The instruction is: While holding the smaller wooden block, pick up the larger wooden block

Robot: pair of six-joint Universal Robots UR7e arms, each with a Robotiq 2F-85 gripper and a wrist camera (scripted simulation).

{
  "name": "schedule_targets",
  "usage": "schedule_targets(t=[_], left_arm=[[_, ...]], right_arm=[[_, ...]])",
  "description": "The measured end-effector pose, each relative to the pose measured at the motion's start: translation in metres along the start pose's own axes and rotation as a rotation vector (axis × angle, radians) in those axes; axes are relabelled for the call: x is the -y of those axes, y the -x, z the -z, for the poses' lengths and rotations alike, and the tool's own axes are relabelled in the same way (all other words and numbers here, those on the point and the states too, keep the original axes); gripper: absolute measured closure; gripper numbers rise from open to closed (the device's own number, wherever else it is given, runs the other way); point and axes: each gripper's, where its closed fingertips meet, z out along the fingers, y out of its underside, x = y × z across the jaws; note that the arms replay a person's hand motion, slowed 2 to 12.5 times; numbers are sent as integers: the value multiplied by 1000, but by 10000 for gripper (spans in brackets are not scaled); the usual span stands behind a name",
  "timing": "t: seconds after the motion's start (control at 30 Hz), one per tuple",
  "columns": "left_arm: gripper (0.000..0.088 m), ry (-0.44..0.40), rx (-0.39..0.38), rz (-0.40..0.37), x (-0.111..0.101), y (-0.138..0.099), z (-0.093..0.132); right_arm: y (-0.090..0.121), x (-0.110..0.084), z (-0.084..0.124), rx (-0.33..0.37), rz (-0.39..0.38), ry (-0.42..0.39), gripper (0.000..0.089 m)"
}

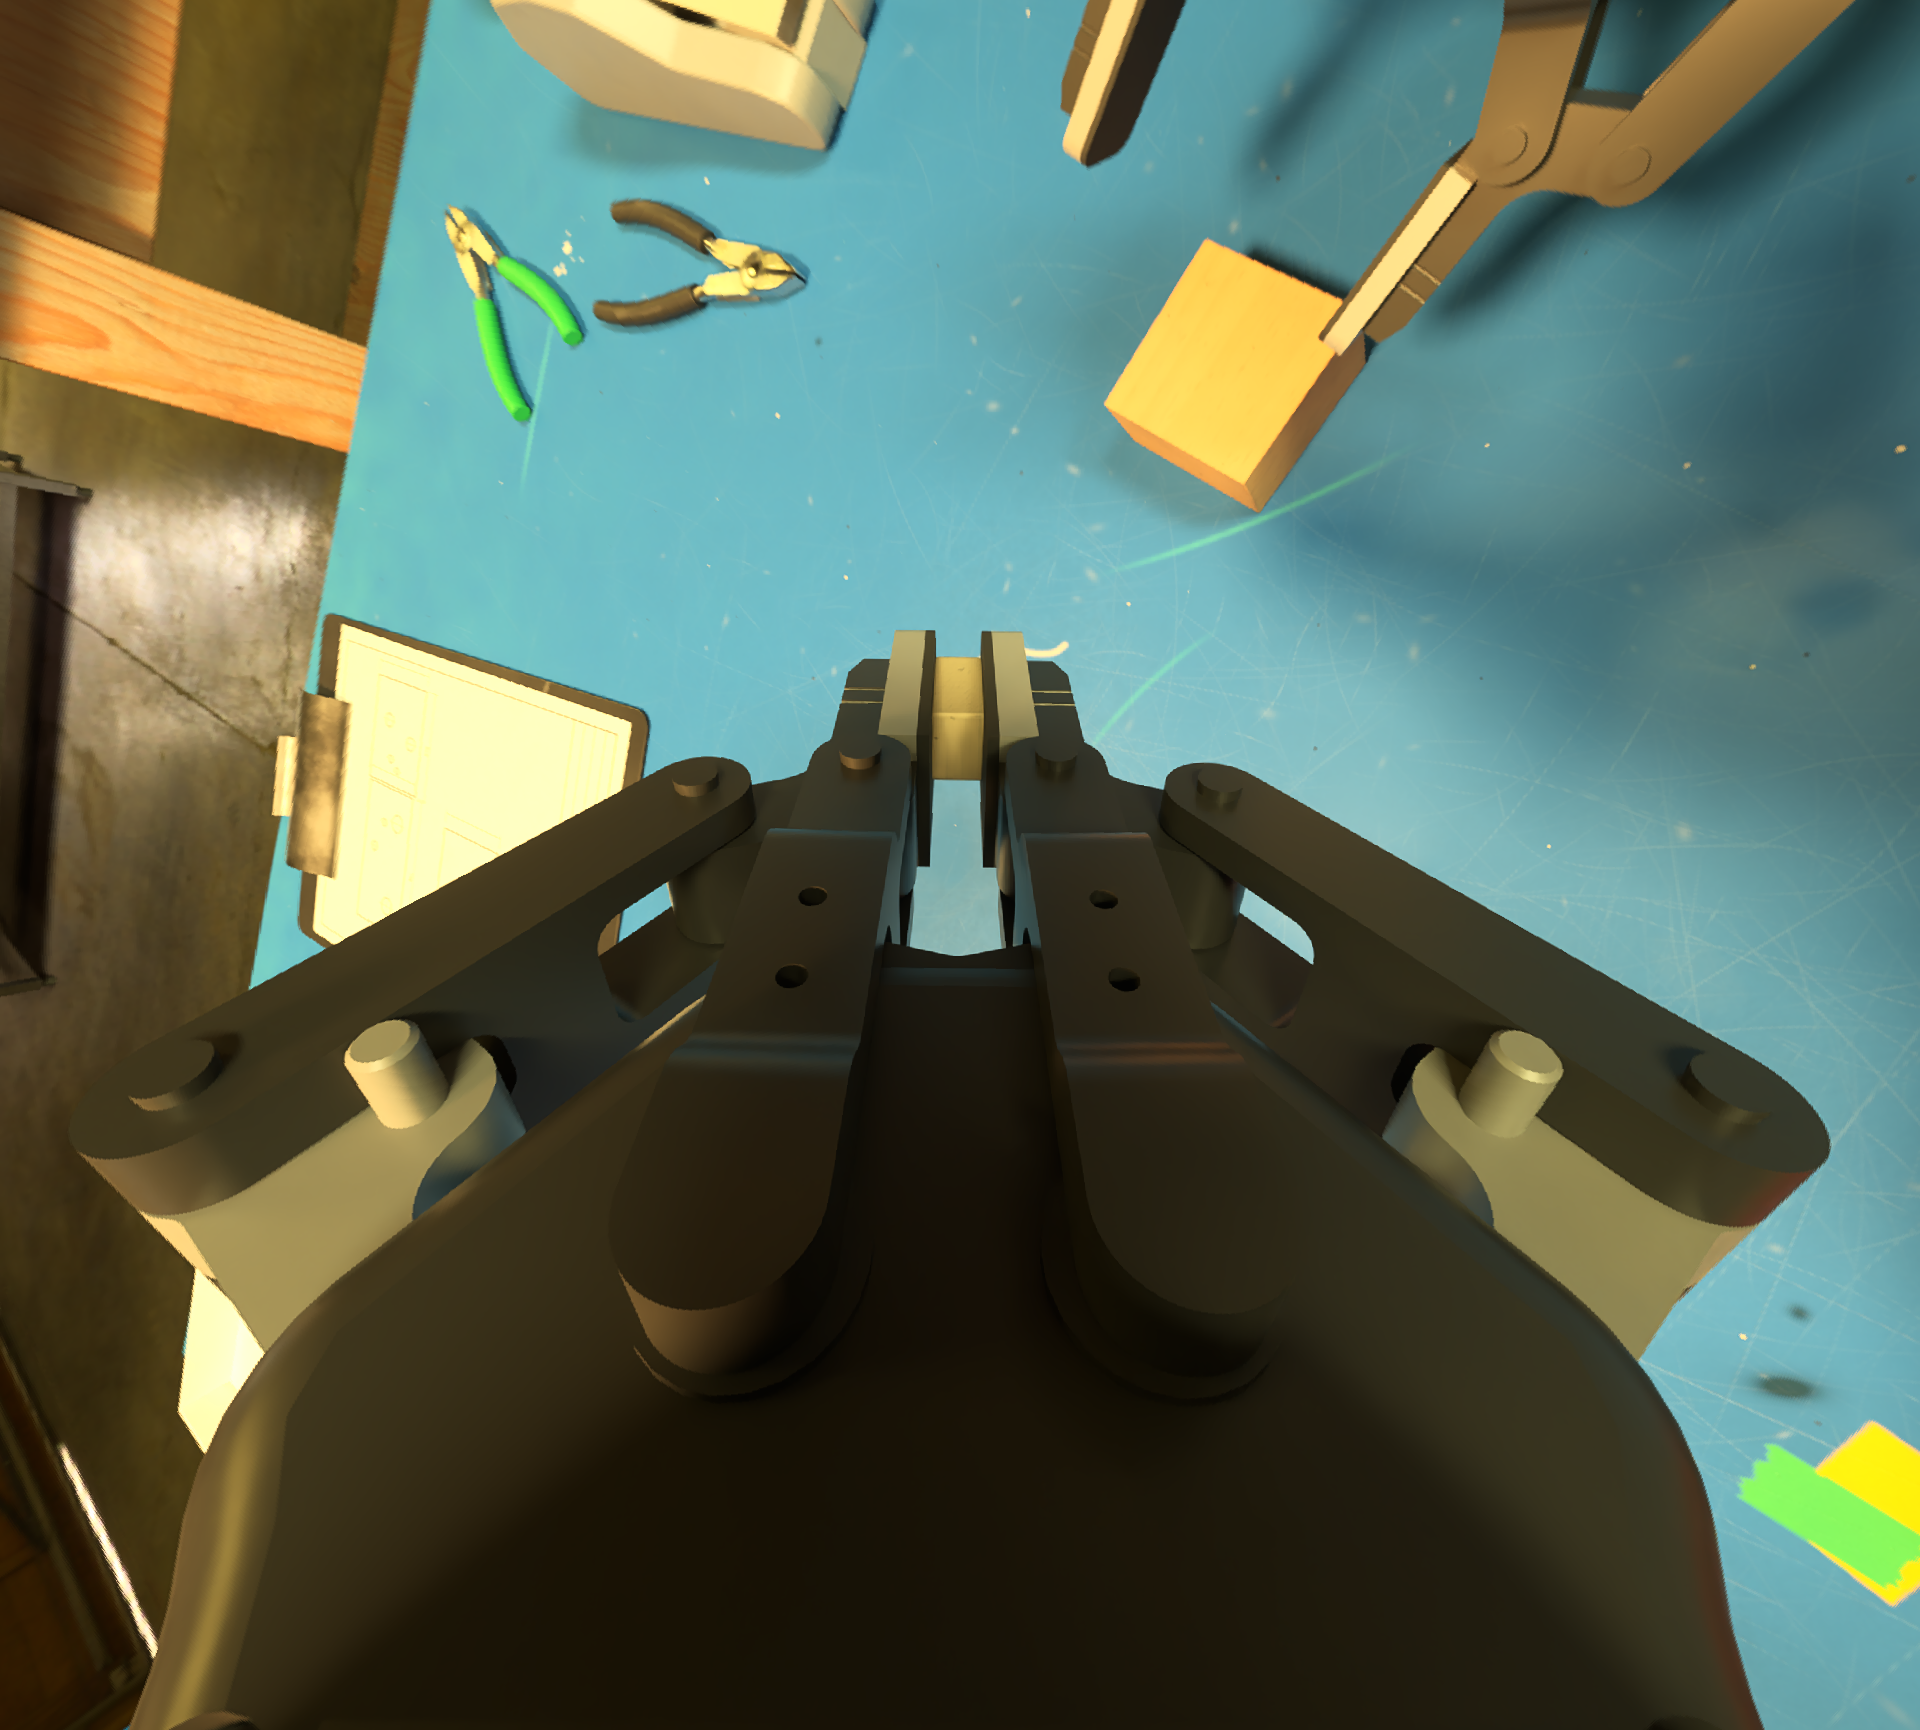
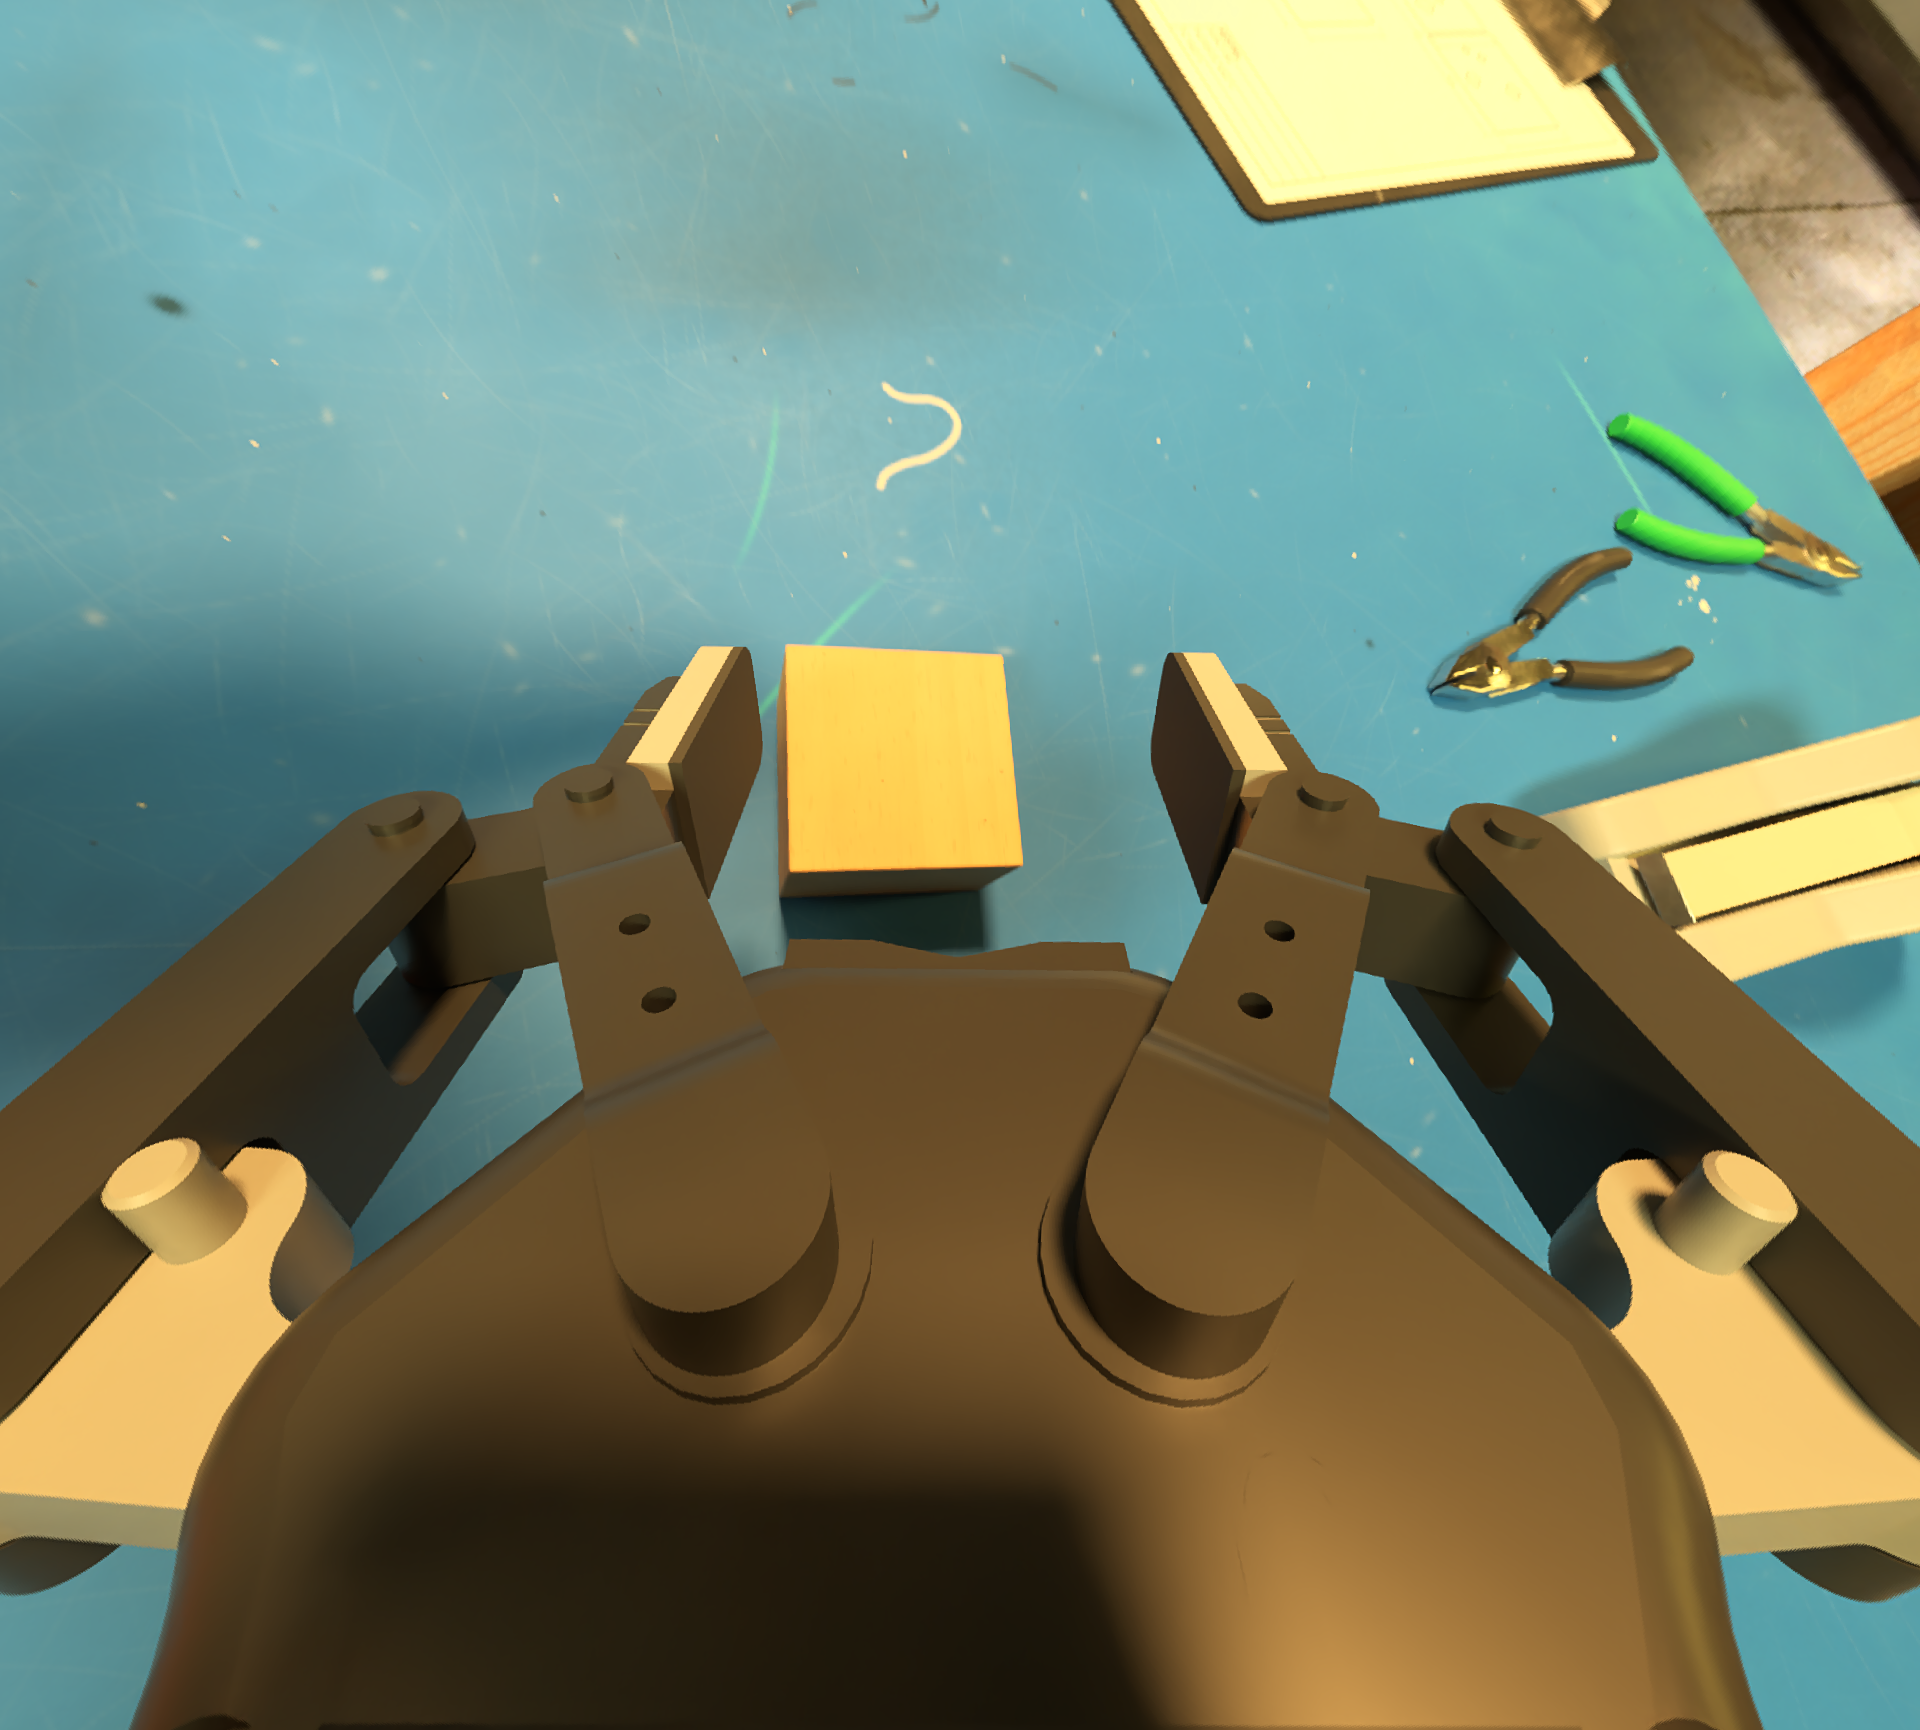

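the left pincer (image 1: 957, 678) is clamped on the smaller wooden block (image 1: 957, 716), seemingly just above the blue surface (image 1: 831, 485). the right pincer (image 2: 957, 750) gapes wide astride the larger wooden block (image 2: 899, 761), which rests on that surface, one finger (image 2: 717, 745) close beside it.

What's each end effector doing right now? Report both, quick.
Left end effector: closed on the smaller wooden block.
Right end effector: open, fingers either side of the larger wooden block, not gripping.

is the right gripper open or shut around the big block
Open. The right gripper has its fingers spread either side of the larger wooden block, with gaps showing; the block rests on the blue table.
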Motion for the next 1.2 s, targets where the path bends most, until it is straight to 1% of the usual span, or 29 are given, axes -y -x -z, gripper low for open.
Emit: schedule_targets(t=[0.23,0.37,0.47,0.63,0.83,1.0,1.07,1.2], left_arm=[[806,75,-25,9,-14,-7,-22],[806,113,-65,10,-21,-16,-33],[806,139,-87,10,-27,-21,-40],[806,167,-102,24,-35,-23,-48],[806,186,-129,42,-43,-26,-56],[806,188,-144,49,-46,-28,-61],[806,192,-148,51,-47,-28,-63],[806,205,-148,50,-51,-29,-66]], right_arm=[[-3,-22,-11,-5,19,88,174],[0,-31,-18,16,18,122,148],[4,-36,-23,42,12,135,136],[12,-42,-32,84,5,149,123],[16,-49,-40,113,1,165,122],[18,-49,-45,136,-26,145,169],[18,-48,-48,148,-39,134,209],[19,-47,-51,168,-55,111,335]])
